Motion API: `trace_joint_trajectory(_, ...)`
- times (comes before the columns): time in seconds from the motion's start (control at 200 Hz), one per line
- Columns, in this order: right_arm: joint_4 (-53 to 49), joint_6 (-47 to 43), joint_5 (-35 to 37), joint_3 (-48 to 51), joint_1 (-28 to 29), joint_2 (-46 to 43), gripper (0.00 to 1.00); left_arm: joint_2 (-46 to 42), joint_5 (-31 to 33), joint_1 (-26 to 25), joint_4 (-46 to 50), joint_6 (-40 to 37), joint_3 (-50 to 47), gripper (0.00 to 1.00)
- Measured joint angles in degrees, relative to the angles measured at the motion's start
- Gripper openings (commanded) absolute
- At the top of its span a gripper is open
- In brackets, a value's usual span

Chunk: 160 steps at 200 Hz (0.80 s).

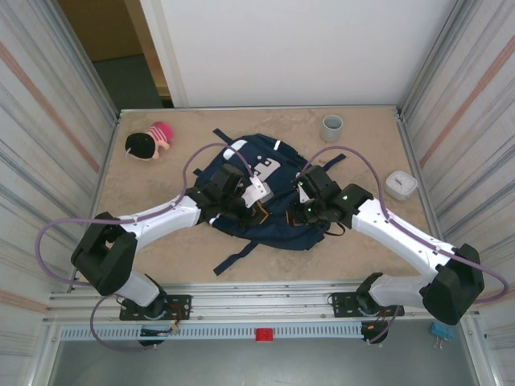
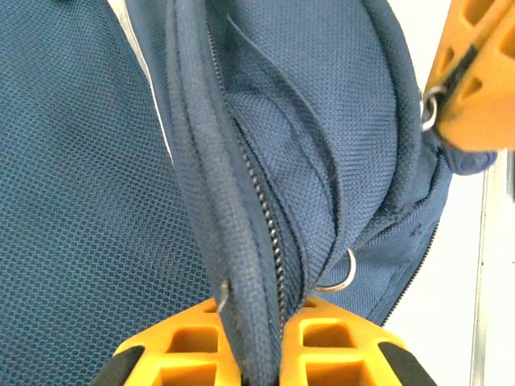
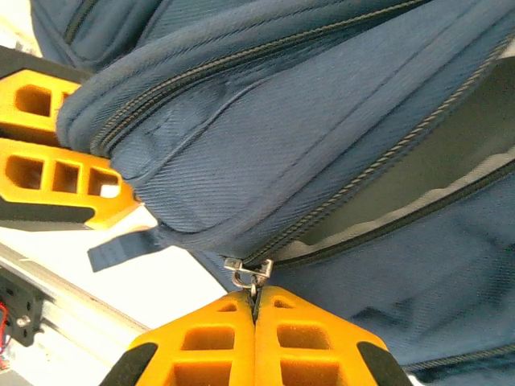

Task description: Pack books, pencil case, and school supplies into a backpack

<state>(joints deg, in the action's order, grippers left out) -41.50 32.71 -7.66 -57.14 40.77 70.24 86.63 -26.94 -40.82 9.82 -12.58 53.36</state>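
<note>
The navy backpack (image 1: pixel 273 229) is seen lying flat, straps splayed. Its zippered seam (image 2: pixel 241 241) is pinched between the left gripper's (image 2: pixel 265 314) jaws. Its metal zipper pull (image 3: pixel 248 272) is clamped at the right gripper's (image 3: pixel 256 299) jaw tips, and just beyond them the compartment is partly unzipped, pale lining exposed.

From my remote station I am looking down on a desk (image 1: pixel 265 129) whose beige, marbled top is catching soft, even light. Ribbed metal walls are closing it in, the left wall (image 1: pixel 44 121) and the right wall (image 1: pixel 475 96) each carrying a faint reddish stripe. A plain white panel (image 1: pixel 306 48) is standing across the back. Left of it a gap is showing a brown surface (image 1: pixel 100 28) and dark floor (image 1: pixel 133 80). An aluminium rail (image 1: pixel 265 291) is running along the desk's near edge.
</note>
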Motion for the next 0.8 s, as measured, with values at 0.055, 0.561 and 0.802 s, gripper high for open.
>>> trace_joint_trajectory(0.055,-0.79,-0.81,0.13,-0.02,-0.85,0.00,0.00,0.00,0.52,-0.24,0.33,-1.05,0.00,0.00)
trace_joint_trajectory(0.561,8.50,-10.43,-6.03,8.76,-4.50,0.11,0.25,-0.61,0.87,-0.39,0.44,-5.64,-2.14,0.00)
trace_joint_trajectory(0.802,14.16,-11.47,-6.12,12.57,-4.81,0.00,0.14,-0.61,0.42,-0.13,0.17,-5.42,-2.36,0.00)
